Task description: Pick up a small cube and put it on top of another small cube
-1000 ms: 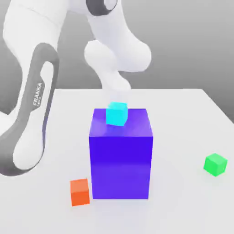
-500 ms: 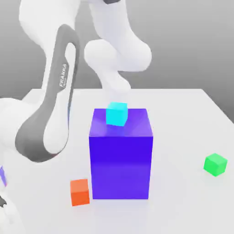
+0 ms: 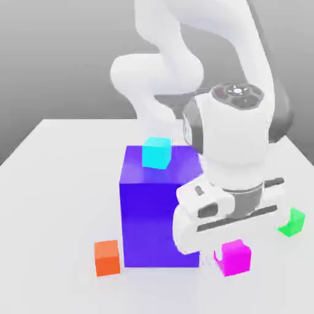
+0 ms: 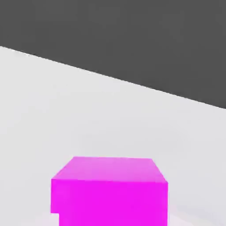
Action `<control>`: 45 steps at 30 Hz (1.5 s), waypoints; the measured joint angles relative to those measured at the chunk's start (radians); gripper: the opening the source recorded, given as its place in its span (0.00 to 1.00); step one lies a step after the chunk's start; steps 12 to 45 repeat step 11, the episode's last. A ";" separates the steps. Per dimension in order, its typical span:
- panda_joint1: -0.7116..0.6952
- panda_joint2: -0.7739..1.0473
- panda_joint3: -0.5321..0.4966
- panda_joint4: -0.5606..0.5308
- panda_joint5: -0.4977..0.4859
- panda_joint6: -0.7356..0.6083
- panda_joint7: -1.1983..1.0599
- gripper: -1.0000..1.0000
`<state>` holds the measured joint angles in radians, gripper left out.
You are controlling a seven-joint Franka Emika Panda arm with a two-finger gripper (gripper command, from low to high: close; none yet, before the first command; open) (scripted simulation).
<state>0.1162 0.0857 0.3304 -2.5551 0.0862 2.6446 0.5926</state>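
The small cube is bright magenta and sits low by the table surface, just off the big purple-blue block's front corner on the exterior view's right. My gripper reaches down from the white hand and is shut on this cube, with one pale finger showing at its side. In the hand view the small cube sits close up between the fingertips, with bare white table beyond it. Whether the cube rests on the table or hangs just above it, I cannot tell.
A cyan cube sits on top of the big block. An orange cube lies by the block's front corner on the exterior view's left. A green cube lies on the exterior view's right, partly behind my hand. The arm arches over the block.
The arm swung from the exterior view's left across to the front right and came down. The gripper went from open to shut, and the magenta cube now sits in it.
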 joint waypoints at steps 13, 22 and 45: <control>0.370 0.108 0.064 -0.101 -0.330 0.183 0.061 1.00; 0.370 0.108 0.064 -0.101 -0.330 0.183 0.061 1.00; 0.370 0.108 0.064 -0.101 -0.330 0.183 0.061 1.00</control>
